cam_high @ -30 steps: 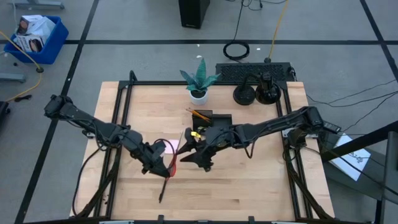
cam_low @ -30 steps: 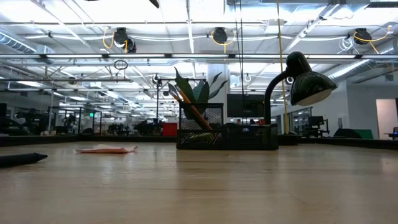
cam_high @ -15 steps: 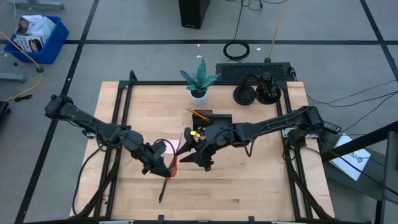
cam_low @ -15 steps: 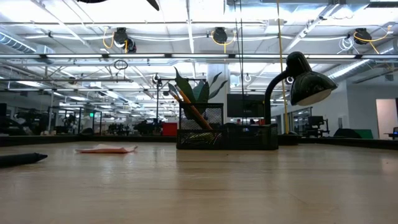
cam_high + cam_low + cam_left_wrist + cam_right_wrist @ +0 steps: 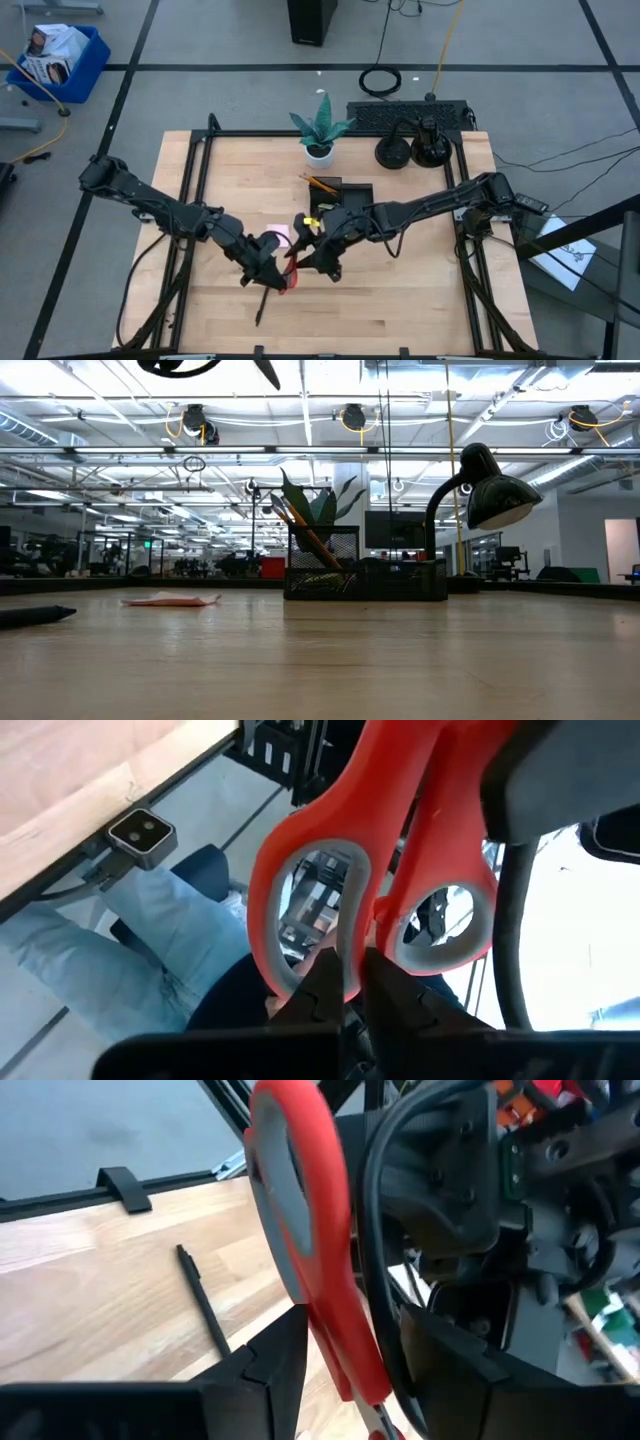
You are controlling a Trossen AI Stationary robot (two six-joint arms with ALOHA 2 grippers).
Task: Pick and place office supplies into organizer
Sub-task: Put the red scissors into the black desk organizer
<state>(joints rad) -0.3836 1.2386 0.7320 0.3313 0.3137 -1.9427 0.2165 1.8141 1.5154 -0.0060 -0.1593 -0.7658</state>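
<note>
The red-handled scissors (image 5: 291, 272) hang in the air over the table's middle, between my two grippers. My left gripper (image 5: 272, 272) comes from the left and is shut on one handle loop (image 5: 300, 850). My right gripper (image 5: 305, 262) comes from the right and stands open, its fingers on either side of the scissors (image 5: 300, 1200); whether they touch I cannot tell. The black mesh organizer (image 5: 345, 192) stands behind them with orange pencils (image 5: 320, 184) in it. A pink sticky-note pad (image 5: 275, 238) and a black pen (image 5: 260, 315) lie on the table. My left gripper pinches the inner rim of one red handle loop (image 5: 350, 945) between its two fingers, one fingertip (image 5: 322, 978) inside that loop. The fingers come roughly level from the table's left. The scissors are lifted clear of the table.
A potted plant (image 5: 320, 130), a black desk lamp (image 5: 415, 148) and a keyboard (image 5: 405, 115) stand along the far edge. The lamp (image 5: 480, 485) also rises behind the organizer (image 5: 365, 572) in the low view. A person's leg in jeans (image 5: 120, 950) shows beyond the table's edge.
My left gripper has carried the scissors a little toward the table's right and downward, closer to my right gripper, and stays shut on them. The scissors remain clear of the table.
</note>
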